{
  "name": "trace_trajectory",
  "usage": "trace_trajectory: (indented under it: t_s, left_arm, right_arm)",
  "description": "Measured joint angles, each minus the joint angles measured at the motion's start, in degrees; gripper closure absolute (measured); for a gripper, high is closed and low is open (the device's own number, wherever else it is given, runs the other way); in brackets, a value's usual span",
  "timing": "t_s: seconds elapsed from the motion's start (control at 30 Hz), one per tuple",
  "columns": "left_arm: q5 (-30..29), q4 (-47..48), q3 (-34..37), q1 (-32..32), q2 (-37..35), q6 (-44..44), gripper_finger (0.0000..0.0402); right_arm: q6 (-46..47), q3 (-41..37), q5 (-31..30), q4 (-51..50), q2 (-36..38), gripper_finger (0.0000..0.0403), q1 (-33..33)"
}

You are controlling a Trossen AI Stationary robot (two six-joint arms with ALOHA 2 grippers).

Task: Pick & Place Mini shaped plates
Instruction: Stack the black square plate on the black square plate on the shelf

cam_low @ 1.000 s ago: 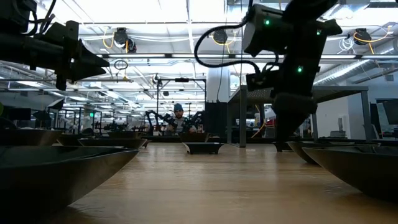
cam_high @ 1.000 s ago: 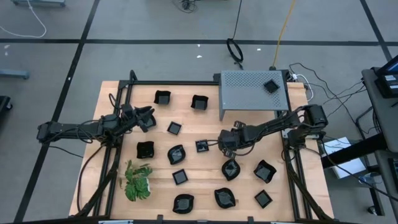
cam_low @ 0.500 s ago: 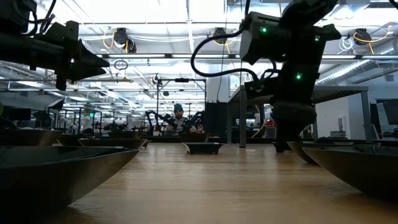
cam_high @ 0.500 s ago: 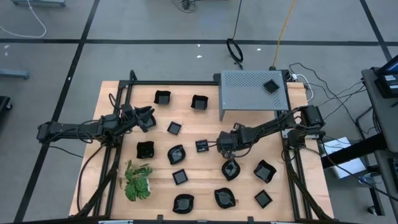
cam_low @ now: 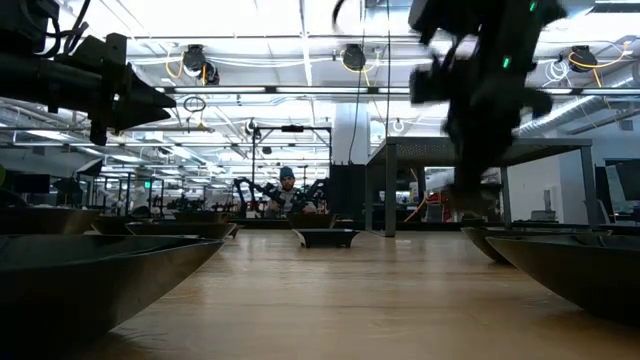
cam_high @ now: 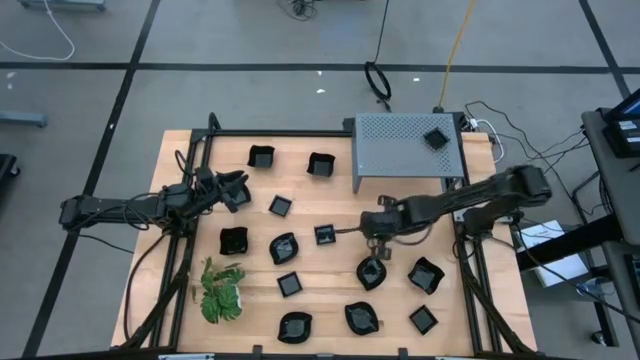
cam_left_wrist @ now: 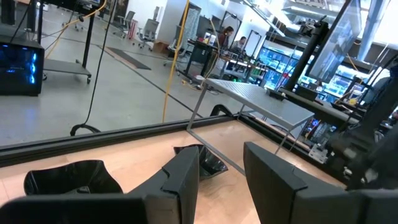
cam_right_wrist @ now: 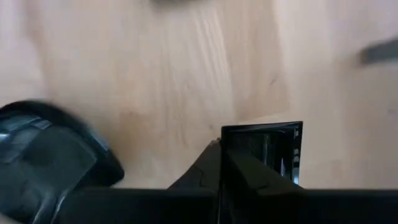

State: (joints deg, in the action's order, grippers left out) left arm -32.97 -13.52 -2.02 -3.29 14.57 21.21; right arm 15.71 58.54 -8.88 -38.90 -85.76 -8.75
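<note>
Carry step, by the look of it. Right gripper (cam_high: pixel 378 232) out over mid-table, arm stretched in from the right edge. In the right wrist view, fingers (cam_right_wrist: pixel 211 171) pinched together against the rim of a small square plate (cam_right_wrist: pixel 264 149), glossy black, clear of the wood below; read as grasped by its edge, though the contact itself is partly hidden. Held dish not separable from the gripper in the high view. Wavy-edged plate (cam_high: pixel 372 272) on the wood just to the near side of the gripper, apart from it. Rest of the mini shaped plates (cam_high: pixel 290 284) scattered over the table (cam_high: pixel 330 205), square and round mixed, none stacked. One lone dish (cam_high: pixel 436 139) already on top of the grey perforated box (cam_high: pixel 400 150) at the far right, so probably the drop spot; a guess only. Left gripper (cam_high: pixel 238 190) parked above the left side of the table, fingers (cam_left_wrist: pixel 180 180) spread apart with nothing between them. Leafy plant (cam_high: pixel 220 290) at the near left, uninvolved. Next move likely calls for keeping the pinch firm on a slick, thin rim, lifting enough to clear the box's edge, then setting the dish flat beside the one already there before letting go. Risk: plate pivoting in an edge grip.
</note>
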Motion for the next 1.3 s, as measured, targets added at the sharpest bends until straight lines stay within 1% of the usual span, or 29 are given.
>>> trace_trajectory:
  t_s: [0.1,0.2,0.3,0.4,0.47,0.63,0.77,0.87,0.97,1.07,1.23,1.3]
  left_arm:
    - [0.00,0.00,0.00,0.00,0.00,0.00,0.0273]
    - [0.02,0.00,0.02,0.00,0.00,0.00,0.0273]
    - [0.00,0.00,0.00,0.00,0.00,0.00,0.0273]
    - [-0.01,0.00,0.02,0.00,-0.02,0.00,0.0273]
    - [0.02,0.00,0.02,0.01,0.00,0.00,0.0273]
    - [-0.01,0.00,0.01,0.00,-0.01,0.00,0.0273]
    - [0.00,0.00,0.01,0.00,0.00,0.00,0.0273]
    - [-0.01,0.00,0.02,0.00,0.00,0.00,0.0273]
    - [-0.01,0.00,-0.01,0.00,0.00,0.00,0.0273]
    - [0.00,0.00,0.01,0.01,-0.01,0.00,0.0273]
    - [0.01,0.00,-0.01,0.00,0.00,0.00,0.0273]
    - [-0.01,0.00,0.00,0.00,0.00,0.00,0.0273]
  right_arm:
    - [-4.05,0.02,0.38,1.70,7.09,0.0401,-0.04]
    - [-4.58,0.04,-0.51,3.62,13.55,0.0402,0.46]
    - [-2.41,0.09,-5.31,7.13,18.74,0.0402,1.33]
    - [1.44,0.11,-13.32,8.90,22.69,0.0402,3.02]
    - [2.86,0.11,-17.46,8.34,24.66,0.0402,4.69]
    - [0.76,0.11,-23.04,5.16,27.68,0.0402,9.93]
    - [1.87,0.11,-27.23,1.51,28.37,0.0402,16.10]
    - [5.39,0.11,-27.14,-0.77,28.42,0.0402,21.87]
    - [6.68,0.11,-27.11,-0.78,28.42,0.0402,26.76]
    - [5.19,0.12,-26.17,-1.02,28.42,0.0402,31.32]
    - [1.30,0.20,-19.91,-3.07,28.42,0.0403,38.23]
    - [-0.37,0.21,-19.30,-3.79,28.42,0.0403,40.21]
